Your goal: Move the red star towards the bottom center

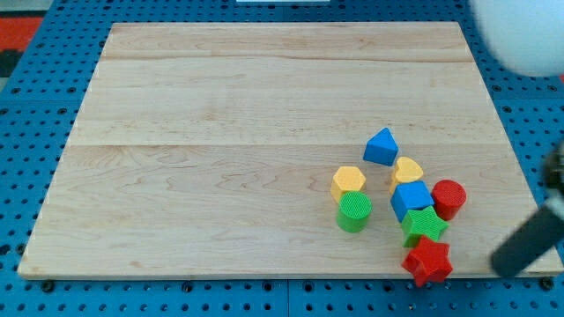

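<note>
The red star (pixel 427 261) lies at the board's bottom edge, right of centre, touching the green star (pixel 424 225) just above it. A dark blurred rod comes in from the view's right; my tip (pixel 500 265) is to the right of the red star, apart from it, over the board near its bottom-right corner. Above the green star are a blue cube (pixel 411 200) and a red cylinder (pixel 448 198).
A yellow heart (pixel 407 170) and a blue triangular block (pixel 382 146) sit above the cube. A yellow hexagon (pixel 349 180) and a green cylinder (pixel 354 211) stand to the left. The wooden board (pixel 220 132) rests on blue pegboard. A blurred white arm part (pixel 520 35) fills the top right.
</note>
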Available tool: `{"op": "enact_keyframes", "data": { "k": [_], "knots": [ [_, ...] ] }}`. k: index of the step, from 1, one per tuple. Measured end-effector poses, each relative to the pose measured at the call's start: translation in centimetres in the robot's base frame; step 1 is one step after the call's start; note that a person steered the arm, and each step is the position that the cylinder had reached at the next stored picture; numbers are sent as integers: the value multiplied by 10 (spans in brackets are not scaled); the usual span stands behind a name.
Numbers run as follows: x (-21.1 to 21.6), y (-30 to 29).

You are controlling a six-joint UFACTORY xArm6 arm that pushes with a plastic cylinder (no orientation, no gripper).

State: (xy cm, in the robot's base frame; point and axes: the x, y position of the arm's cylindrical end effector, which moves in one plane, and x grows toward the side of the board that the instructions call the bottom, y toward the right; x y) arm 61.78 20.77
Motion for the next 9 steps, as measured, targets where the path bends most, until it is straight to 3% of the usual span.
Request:
{"op": "enact_keyframes", "data": {
  "k": [1,4,5,6,7,9],
  "knots": [
    [0,-45],
    [-18,-67],
    [-27,-64],
    [-11,9],
    [1,7],
    [0,-52]
  ]
}}
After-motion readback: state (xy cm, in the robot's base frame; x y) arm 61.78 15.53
